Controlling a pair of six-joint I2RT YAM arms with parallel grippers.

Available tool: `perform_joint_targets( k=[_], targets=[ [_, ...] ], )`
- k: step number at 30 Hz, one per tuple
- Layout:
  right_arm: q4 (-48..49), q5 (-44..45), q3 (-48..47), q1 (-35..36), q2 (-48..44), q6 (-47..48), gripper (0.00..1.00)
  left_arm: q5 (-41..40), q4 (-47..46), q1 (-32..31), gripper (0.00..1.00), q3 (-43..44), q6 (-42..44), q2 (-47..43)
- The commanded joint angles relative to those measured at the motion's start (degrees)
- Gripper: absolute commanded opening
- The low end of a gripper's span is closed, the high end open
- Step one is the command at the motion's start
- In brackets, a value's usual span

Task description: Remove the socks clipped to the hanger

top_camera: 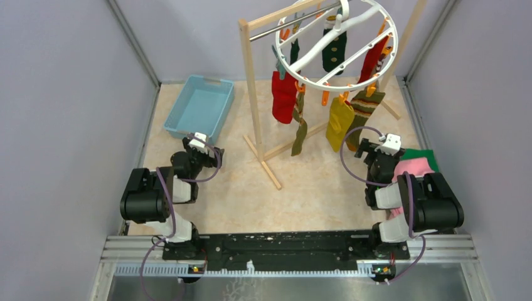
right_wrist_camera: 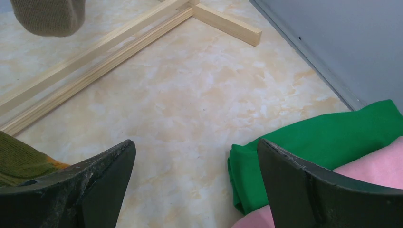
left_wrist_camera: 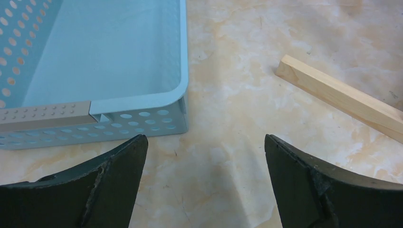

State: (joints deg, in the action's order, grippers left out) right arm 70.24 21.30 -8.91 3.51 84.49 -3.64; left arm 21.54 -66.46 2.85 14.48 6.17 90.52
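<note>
Socks point(top_camera: 283, 95) clipped on hanger point(top_camera: 332, 81), its top cropped.
Left gripper point(left_wrist_camera: 205, 166) and right gripper point(right_wrist_camera: 196, 171): jaws apart, empty.

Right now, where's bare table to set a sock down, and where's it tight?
Free: tabletop between left arm and right arm, nearer than the rack foot; the blue basket, empty. Crowded: under the hanging socks, and by the cloths at the right arm.
</note>
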Motion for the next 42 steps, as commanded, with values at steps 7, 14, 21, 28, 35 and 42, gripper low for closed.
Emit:
perform_joint_targets(
  k=[7, 14, 21, 28, 35, 42],
  targets=[
    [1.8, -0.5, -0.3, -0.3, -1.3, -0.6, 0.99, 0.5, -4.0, -0.2, 0.99, 0.1, 0.5, -0.1],
    [2.2, -0.2, -0.4, 0.0, -1.4, -0.2, 0.99, -0.7, -4.7, 0.1, 0.99, -0.2, -0.9, -1.7],
    [-32.6, 1.5, -10.5, 2.6, -20.6, -6.0, 0.99, 2.6, 45.8, 1.3, 0.99, 20.1, 2.8, -14.5],
    [-61.1, -7.6, -13.8, 0.9, -38.6, -39.6, 0.99, 10.0, 73.6, 1.6, 0.99, 30.4, 8.0, -24.1],
    [-75.7, -16.2, -16.7, 6.8, -43.2, -34.1, 0.99, 14.7, 80.4, 1.5, 0.99, 35.6, 5.2, -28.8],
    [-81.5, -7.1, -12.5, 27.1, -50.2, -35.1, 0.99, 11.5, 80.7, -1.8, 0.99, 43.7, 3.3, -18.6]
  ],
)
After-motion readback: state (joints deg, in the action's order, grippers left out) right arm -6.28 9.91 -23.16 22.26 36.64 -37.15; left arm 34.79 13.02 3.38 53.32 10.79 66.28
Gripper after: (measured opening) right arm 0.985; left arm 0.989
